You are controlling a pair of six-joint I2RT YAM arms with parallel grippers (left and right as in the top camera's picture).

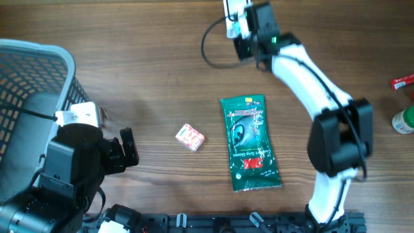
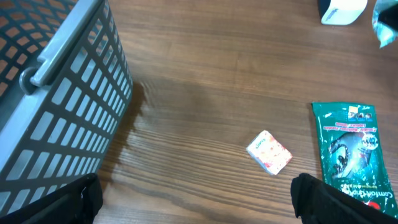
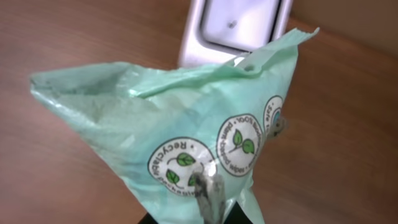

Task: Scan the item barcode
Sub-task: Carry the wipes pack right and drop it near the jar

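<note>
Before the scanner (image 3: 239, 25), right tool (image 3: 208, 190) pinches green bag (image 3: 155, 112).

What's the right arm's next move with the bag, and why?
Probably tilt the bag toward the scanner: the right gripper is shut on the bag, the scanner window sits just behind it, and no barcode shows on this side.
</note>
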